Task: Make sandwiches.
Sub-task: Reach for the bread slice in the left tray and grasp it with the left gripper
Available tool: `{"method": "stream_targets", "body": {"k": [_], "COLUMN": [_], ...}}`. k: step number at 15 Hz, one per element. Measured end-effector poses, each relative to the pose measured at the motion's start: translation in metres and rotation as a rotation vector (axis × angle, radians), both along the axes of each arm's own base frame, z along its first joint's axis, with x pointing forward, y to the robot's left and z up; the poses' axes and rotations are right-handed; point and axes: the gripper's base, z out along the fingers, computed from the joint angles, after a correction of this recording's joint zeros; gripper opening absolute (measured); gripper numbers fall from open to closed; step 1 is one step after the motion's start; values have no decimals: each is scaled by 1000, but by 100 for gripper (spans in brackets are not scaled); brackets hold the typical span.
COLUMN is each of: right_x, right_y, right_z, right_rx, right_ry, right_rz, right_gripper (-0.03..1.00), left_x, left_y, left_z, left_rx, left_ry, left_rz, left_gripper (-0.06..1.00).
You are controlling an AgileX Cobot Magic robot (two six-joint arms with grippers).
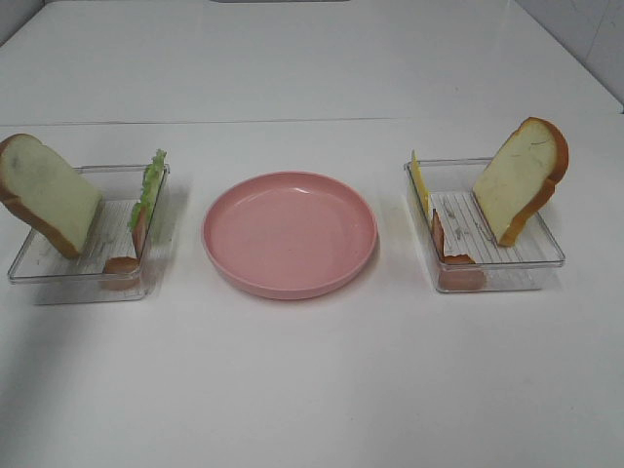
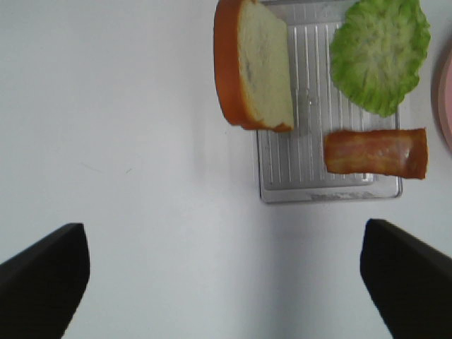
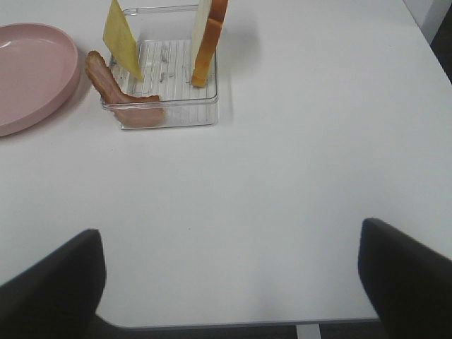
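Observation:
The sandwich parts lie apart, not stacked. The left clear tray (image 1: 58, 283) holds a bread slice (image 1: 44, 195), green lettuce (image 1: 149, 185) and a bacon strip (image 1: 127, 258). The right clear tray (image 1: 546, 258) holds a bread slice (image 1: 522, 180), yellow cheese (image 1: 419, 182) and a bacon strip (image 1: 450, 249). My left gripper (image 2: 226, 282) is open and empty, well short of its bread (image 2: 258, 67), lettuce (image 2: 381, 53) and bacon (image 2: 376, 152). My right gripper (image 3: 229, 282) is open and empty, far from its cheese (image 3: 121, 39), bread (image 3: 208, 42) and bacon (image 3: 116, 95). Neither gripper shows in the high view.
A round pink plate (image 1: 290, 232) sits between the two trays with nothing on it; its edge also shows in the right wrist view (image 3: 28, 70). The white table (image 1: 312, 390) stretches in front of the trays and the plate.

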Motion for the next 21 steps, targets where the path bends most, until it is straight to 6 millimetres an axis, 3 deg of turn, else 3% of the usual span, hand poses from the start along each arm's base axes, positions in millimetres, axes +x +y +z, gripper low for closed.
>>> {"method": "stream_targets", "body": {"k": [3, 4, 9, 14, 15, 17, 20, 21], "right_x": [0, 0, 0, 0, 0, 0, 0, 0], "right_y": [0, 0, 0, 0, 0, 0, 0, 0], "right_z": [0, 0, 0, 0, 0, 0, 0, 0], "right_rx": [0, 0, 0, 0, 0, 0, 0, 0], "right_ry": [0, 0, 0, 0, 0, 0, 0, 0], "right_rz": [0, 0, 0, 0, 0, 0, 0, 0], "right_gripper": [93, 93, 93, 93, 93, 93, 93, 93], "left_x": [44, 71, 115, 133, 138, 140, 141, 141], "left_y": [1, 2, 3, 1, 0, -1, -1, -1], "left_z": [-11, -24, -73, -130, -150, -166, -171, -171], "left_rx": [5, 6, 0, -35, -46, -48, -48, -48], "left_ry": [9, 23, 106, 228, 271, 307, 317, 317], "left_rz": [-14, -16, -18, -21, -45, -63, -65, -65], "left_gripper": [96, 96, 96, 96, 94, 91, 75, 64]}}
